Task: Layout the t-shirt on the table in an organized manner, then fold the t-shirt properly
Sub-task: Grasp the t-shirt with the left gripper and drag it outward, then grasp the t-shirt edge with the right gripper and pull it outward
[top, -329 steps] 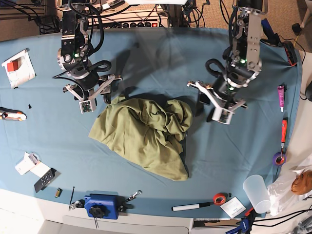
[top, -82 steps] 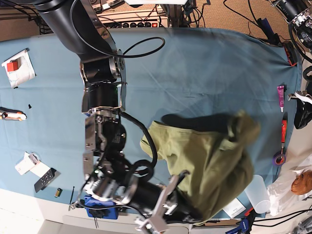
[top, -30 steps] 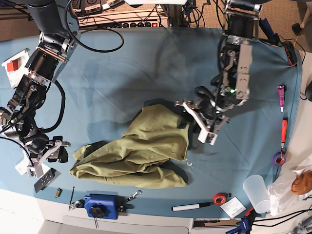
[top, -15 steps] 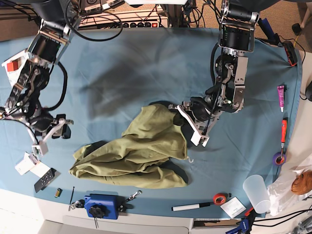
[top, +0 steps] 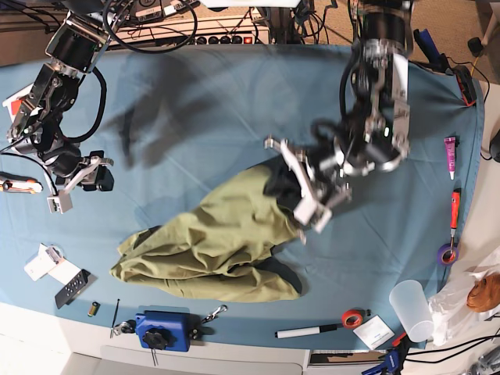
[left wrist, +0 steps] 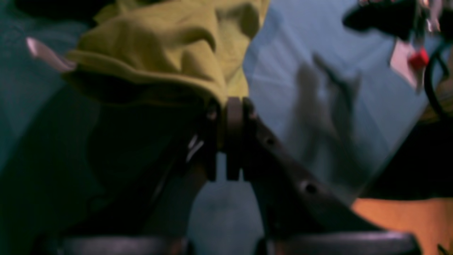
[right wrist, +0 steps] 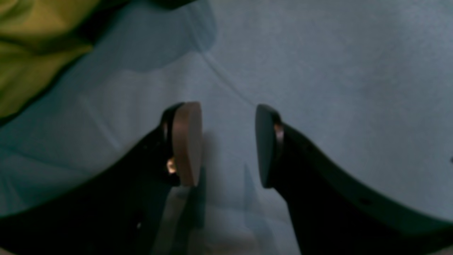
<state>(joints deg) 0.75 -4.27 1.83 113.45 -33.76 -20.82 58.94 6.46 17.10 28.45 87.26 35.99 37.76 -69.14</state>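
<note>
The left gripper (left wrist: 230, 117) had clamped the crumpled olive-green cotton t-shirt (top: 211, 242) bunched just above its fingertips, the right gripper (right wrist: 226, 145) gaped empty over the blue-teal cloth-covered table (top: 234, 101), so that thin pinch risked slipping.

Your left wrist view is soft and dark: the t-shirt (left wrist: 159, 60) runs off its top edge | the white strip (left wrist: 46, 56) at its left is too blurred to name | in your base view the left gripper (top: 301, 191) is motion-smeared, its fingertips hidden in the cloth.
</note>
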